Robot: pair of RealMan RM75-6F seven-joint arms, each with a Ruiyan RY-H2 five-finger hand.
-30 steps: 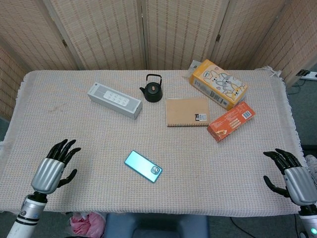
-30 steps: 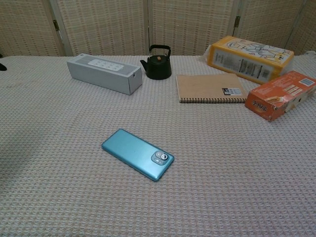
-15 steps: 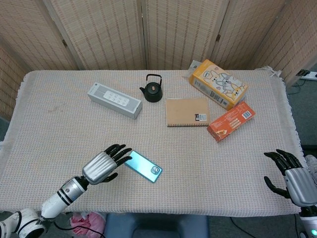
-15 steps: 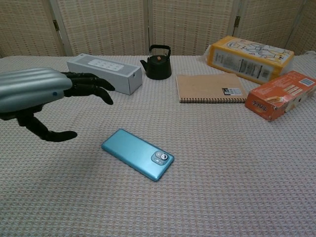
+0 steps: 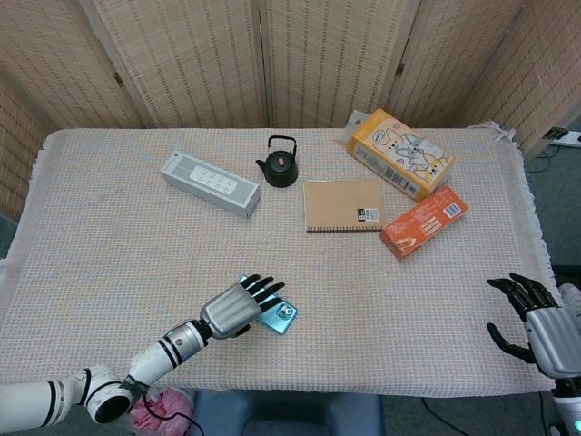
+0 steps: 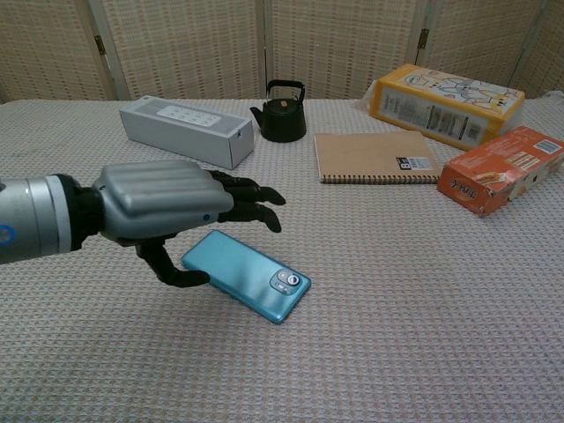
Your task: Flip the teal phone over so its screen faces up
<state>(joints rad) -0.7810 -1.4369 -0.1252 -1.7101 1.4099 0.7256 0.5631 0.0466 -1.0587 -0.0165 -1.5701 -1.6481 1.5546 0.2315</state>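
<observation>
The teal phone (image 6: 251,278) lies flat on the woven cloth, back and camera block up; in the head view the phone (image 5: 280,316) shows only at its camera end. My left hand (image 6: 167,216) hovers over the phone's left end, fingers spread above it and thumb low beside its near-left corner; whether it touches the phone I cannot tell. In the head view the left hand (image 5: 238,310) covers most of the phone. My right hand (image 5: 543,329) hovers open at the table's near right edge, far from the phone.
A grey power strip box (image 6: 187,130) and black teapot (image 6: 282,113) stand behind the phone. Further right lie a brown notebook (image 6: 374,157), an orange packet (image 6: 502,169) and a yellow carton (image 6: 445,103). The table's front edge (image 5: 290,392) runs close below the phone.
My left hand has swept in from the near left corner and now sits over the phone's left end. The phone and the right hand have stayed put.
</observation>
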